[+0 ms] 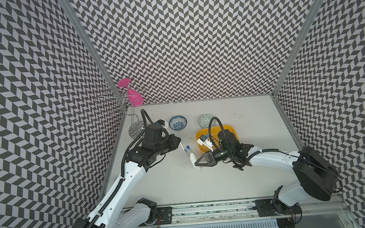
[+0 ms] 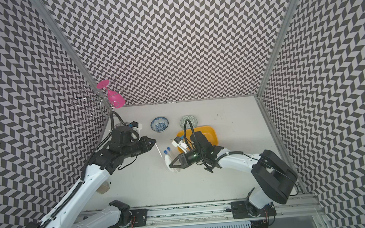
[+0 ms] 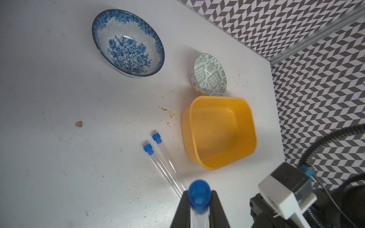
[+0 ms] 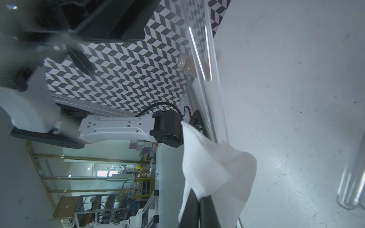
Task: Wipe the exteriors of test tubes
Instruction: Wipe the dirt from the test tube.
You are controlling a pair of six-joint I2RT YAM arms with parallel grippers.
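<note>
Left pincer [image 3: 199, 195] pinches a capped test tube [image 3: 198, 218], right pincer [image 4: 199, 197] nips tissue [image 4: 213, 167]; hard wiping may lever the tube loose

Two test tubes [image 3: 164, 173] on table [image 1: 227, 182], tub [image 3: 219, 132] to right, bowls [image 3: 128, 43] behind

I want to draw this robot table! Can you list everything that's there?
held test tube: one, clear, blue cap, in left fingers
lying test tubes: two, clear, blue caps, on table beside tub
tissue: one, white, in right fingers
blue bowl: one, flowered, on table
green bowl: one, patterned, beside tub
tub: one, yellow, empty
pink glass: one, upside down on wire rack
left fingers: black, shut on tube
right fingers: black, shut on tissue
</note>
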